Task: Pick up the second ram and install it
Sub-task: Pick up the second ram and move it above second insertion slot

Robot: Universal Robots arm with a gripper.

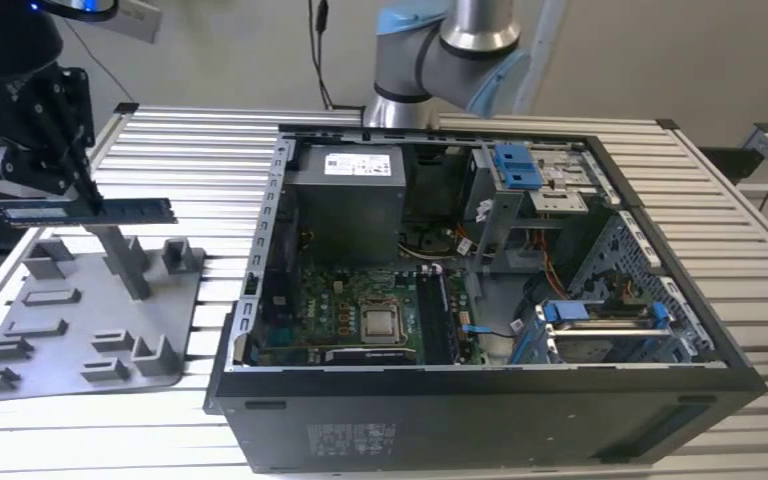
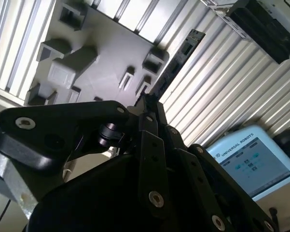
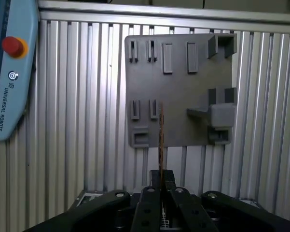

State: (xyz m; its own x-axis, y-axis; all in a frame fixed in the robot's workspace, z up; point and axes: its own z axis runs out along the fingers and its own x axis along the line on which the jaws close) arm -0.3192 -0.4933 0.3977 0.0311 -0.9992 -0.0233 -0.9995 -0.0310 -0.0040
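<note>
My gripper (image 1: pixel 81 198) is clenched on the ram (image 1: pixel 84 211), its 2 fingers pinching the flat faces near the middle of the stick. In the exterior view the ram lies level and lengthwise, sticking out past the fingers on both sides. It hangs just above the grey post (image 1: pixel 124 255) that rises from the plate (image 1: pixel 37 320). I cannot tell whether its lower edge is clear of the post top.

In the first wrist view the ram (image 3: pixel 160 135) appears edge-on as 1 thin line running out from the gripper (image 3: pixel 161 181) over the plate (image 3: pixel 178 96). In the second wrist view the ram (image 2: pixel 181 53) slants away from the fingers (image 2: pixel 147 104).

The plate sits on a slatted metal table (image 1: pixel 197 130). The open case (image 1: pixel 491 375) lies well apart, towards the exterior view's right, with the long black slots (image 1: pixel 435 310) on its board (image 1: pixel 357 300). A pendant (image 3: pixel 5 72) rests on the table near the plate.

The step in hand looks like the carry towards the case. To do it well, I judge the grip should stay firm and central, the stick level and untwisted, with its contact edge down and clear of the post.
</note>
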